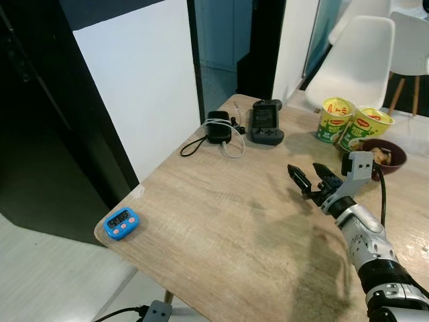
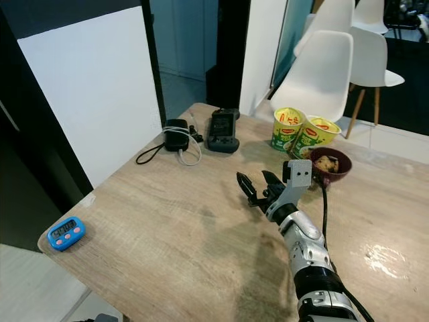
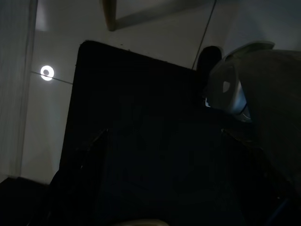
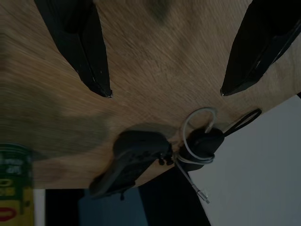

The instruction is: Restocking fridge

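Note:
Two green and yellow cup noodles (image 1: 335,119) (image 1: 365,127) stand side by side at the far right of the wooden table (image 1: 221,221). Close in front of them sits a dark bowl (image 1: 383,155) with food in it. My right gripper (image 1: 305,171) hovers open over the table, a little short and left of the cups, with nothing between its fingers. Its wrist view looks past the open right gripper (image 4: 166,92) along the tabletop, with one cup noodle (image 4: 14,188) at the edge. My left arm hangs idle, and its wrist view is very dark.
A black handheld console (image 1: 267,124) and a black power bank with a white cable (image 1: 218,127) lie at the table's far edge. A blue timer (image 1: 121,223) sits on the near left corner. White chairs (image 1: 358,60) stand behind the table. A white panel (image 1: 141,74) stands to the left.

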Available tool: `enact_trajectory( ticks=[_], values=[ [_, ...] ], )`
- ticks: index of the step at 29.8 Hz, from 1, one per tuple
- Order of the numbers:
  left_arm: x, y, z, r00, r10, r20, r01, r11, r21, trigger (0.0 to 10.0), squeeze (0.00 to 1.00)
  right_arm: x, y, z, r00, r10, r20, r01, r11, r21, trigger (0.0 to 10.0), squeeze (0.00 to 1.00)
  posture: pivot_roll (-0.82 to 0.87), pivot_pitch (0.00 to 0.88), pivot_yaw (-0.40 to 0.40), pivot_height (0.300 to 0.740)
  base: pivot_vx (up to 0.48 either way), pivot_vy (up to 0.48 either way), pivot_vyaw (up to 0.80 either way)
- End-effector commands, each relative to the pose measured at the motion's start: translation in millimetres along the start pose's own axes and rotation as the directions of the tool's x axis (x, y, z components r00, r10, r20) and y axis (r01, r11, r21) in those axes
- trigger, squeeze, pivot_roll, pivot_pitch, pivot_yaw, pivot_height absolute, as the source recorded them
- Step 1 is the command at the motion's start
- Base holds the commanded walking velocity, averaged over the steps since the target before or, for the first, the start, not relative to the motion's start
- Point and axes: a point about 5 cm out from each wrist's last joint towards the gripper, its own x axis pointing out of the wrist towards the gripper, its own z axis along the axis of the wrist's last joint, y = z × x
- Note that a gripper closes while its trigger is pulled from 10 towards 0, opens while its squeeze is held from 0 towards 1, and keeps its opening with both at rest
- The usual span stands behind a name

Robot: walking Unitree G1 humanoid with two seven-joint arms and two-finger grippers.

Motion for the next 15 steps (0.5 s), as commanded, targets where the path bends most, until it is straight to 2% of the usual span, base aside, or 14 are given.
enact_trajectory(
  ticks=[1, 3, 8, 15],
  values=[
    [-0.2, 0.4, -1, 1.0, -0.003, -0.011, 0.003, 1.0, 0.007, 10.0, 0.0, -1.7, -5.6, 1, 1.0, -0.031, 0.001, 0.031, 0.999, -0.013, 10.0, 0.0, 0.06, 0.0, -0.009, 0.74, 0.0, -0.472, 0.0],
    [0.6, -1.5, 1, 1.0, 0.001, 0.0, -0.001, 1.0, 0.003, 10.0, 0.0, -1.2, -7.5, 3, 0.999, -0.048, 0.006, 0.048, 0.999, -0.017, 10.0, 0.0, 0.06, 0.0, -0.009, 0.74, 0.0, -0.471, 0.0],
    [2.9, -9.6, 9, 0.999, -0.015, 0.031, 0.015, 1.0, -0.009, 10.0, 0.0, -0.1, -10.0, 6, 0.997, -0.072, 0.01, 0.073, 0.996, -0.051, 10.0, 0.0, 0.06, 0.0, -0.012, 0.74, 0.0, 0.0, 0.0],
    [3.4, -12.0, 12, 0.999, -0.028, 0.044, 0.028, 1.0, -0.006, 10.0, 0.0, 2.7, -8.3, 8, 0.997, -0.082, 0.0, 0.081, 0.991, -0.102, 10.0, 0.0, 0.06, 0.0, -0.015, 0.74, 0.0, 0.0, 0.0]
  ],
)
